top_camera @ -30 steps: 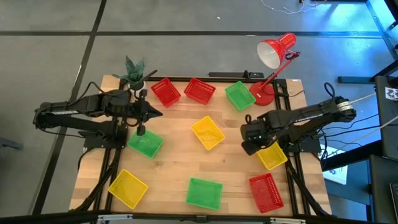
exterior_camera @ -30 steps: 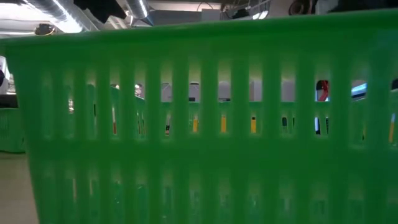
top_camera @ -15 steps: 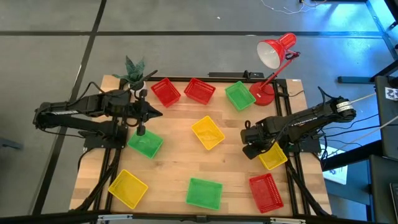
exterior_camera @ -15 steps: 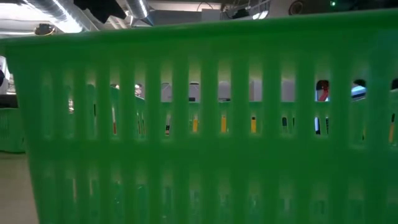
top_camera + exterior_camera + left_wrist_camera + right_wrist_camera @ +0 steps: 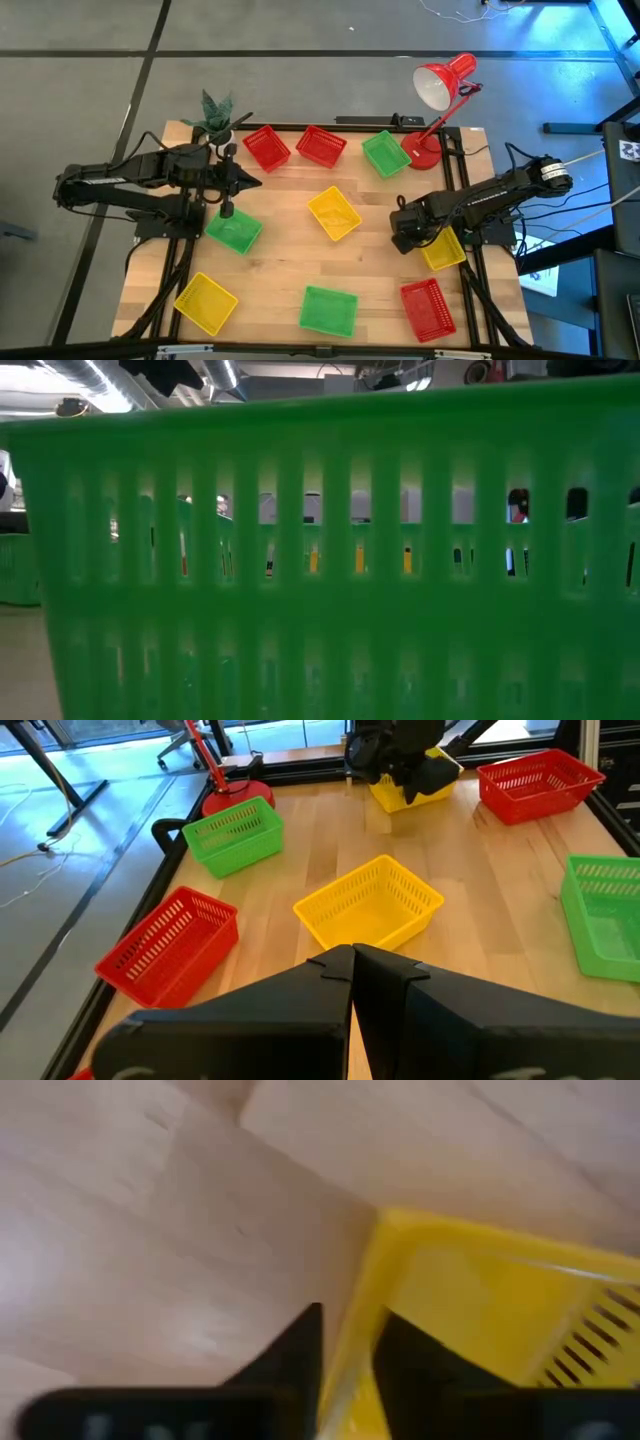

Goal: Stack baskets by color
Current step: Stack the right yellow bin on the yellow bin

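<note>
Right end effector (image 5: 407,232) sits low at the right side of the tabletop (image 5: 280,250), on the inner edge of a yellow basket (image 5: 443,250). Wrist view: one dark finger (image 5: 290,1355) outside the wall, the other inside, yellow rim (image 5: 352,1345) between them. Fingers look pinched onto that rim; basket not lifted, base on the wood.

Left end effector (image 5: 352,965) clenched on nothing, parked over the left half of the tabletop near a green basket (image 5: 234,230). Waiting.

Layout, high view:
- two red baskets (image 5: 265,147) and one green along the far edge
- yellow one (image 5: 334,213) at centre, tilted to the tabletop edges
- another yellow (image 5: 206,302) at near left
- green (image 5: 329,310) near middle, red (image 5: 428,308) near right, just beside the gripped one
- none stacked yet

Step in hand, by my reading: secure the rim grip, then carry this basket to another yellow one, the centre one being nearest.

To do it well:
- confirm the wall sits deep between the fingers; a thin slatted wall held at one edge will hang and swing
- lift straight up first, clear of the red neighbour
- turn to match the target's angle before lowering, or corners will ride on the rim
- let go only once nested

Low view blocked by a green wall; no help.
</note>
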You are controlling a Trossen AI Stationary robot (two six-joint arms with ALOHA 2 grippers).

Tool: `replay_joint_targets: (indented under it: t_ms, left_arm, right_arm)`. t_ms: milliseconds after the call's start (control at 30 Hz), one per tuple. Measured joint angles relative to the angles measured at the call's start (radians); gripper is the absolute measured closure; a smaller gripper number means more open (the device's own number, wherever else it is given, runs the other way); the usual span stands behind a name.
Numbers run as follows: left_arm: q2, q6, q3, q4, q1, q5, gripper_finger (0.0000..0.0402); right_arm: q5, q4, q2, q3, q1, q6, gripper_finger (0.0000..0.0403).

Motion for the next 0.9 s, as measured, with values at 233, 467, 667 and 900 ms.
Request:
replay_joint_targets:
  t_ms: [233, 467, 667, 900]
  left_arm:
    - [0.0, 0.0, 0.0, 0.0, 0.0, 0.0, 0.0401]
    - [0.0, 0.0, 0.0, 0.0, 0.0, 0.0, 0.0401]
    - [0.0, 0.0, 0.0, 0.0, 0.0, 0.0, 0.0401]
    - [0.0, 0.0, 0.0, -0.002, 0.0, 0.0, 0.0401]
  right_arm:
    - [0.035, 0.012, 0.0, 0.087, -0.022, -0.073, 0.0399]
    - [0.065, -0.014, 0.0, 0.287, -0.097, -0.185, 0.0401]
    - [0.132, -0.018, 0.032, 0.494, -0.173, -0.34, 0.0401]
    - [0.134, -0.016, 0.234, 0.774, -0.25, -0.502, 0.0402]
